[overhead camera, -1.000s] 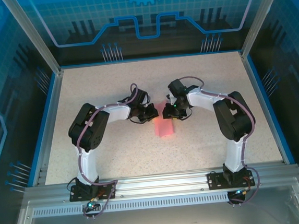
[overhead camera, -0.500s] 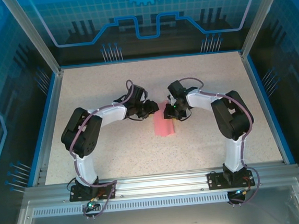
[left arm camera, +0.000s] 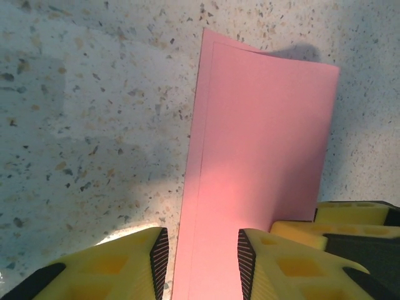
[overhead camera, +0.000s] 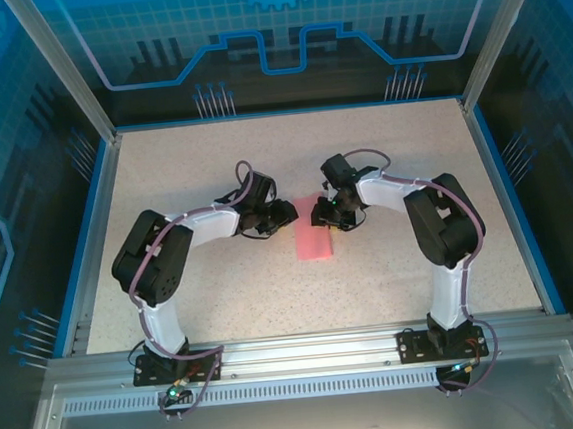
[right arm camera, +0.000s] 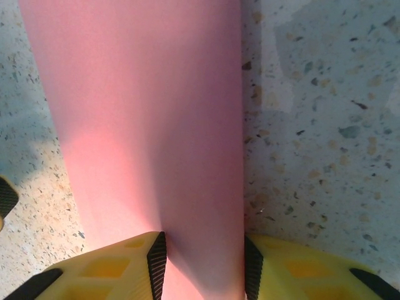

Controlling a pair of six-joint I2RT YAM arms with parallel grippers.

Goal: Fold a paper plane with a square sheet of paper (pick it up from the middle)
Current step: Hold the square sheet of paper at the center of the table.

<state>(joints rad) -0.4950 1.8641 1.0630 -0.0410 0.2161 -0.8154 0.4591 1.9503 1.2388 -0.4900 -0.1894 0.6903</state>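
Pink-red and folded to a narrow rectangle, the square sheet of paper (overhead camera: 314, 240) lies flat in the middle of the bench (overhead camera: 212, 161). Your left claw (left arm camera: 200, 250) straddles one long edge, jaws apart. Your right claw (right arm camera: 203, 256) sits over the other long edge, also apart and gripping nothing, probably ready to press the next crease.

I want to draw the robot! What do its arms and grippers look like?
The left arm and right arm are white tubes joined by chunky black joints, each with a thin purple cable looping along it. The left gripper and right gripper each have two yellow fingers with black ribbed pads inside.
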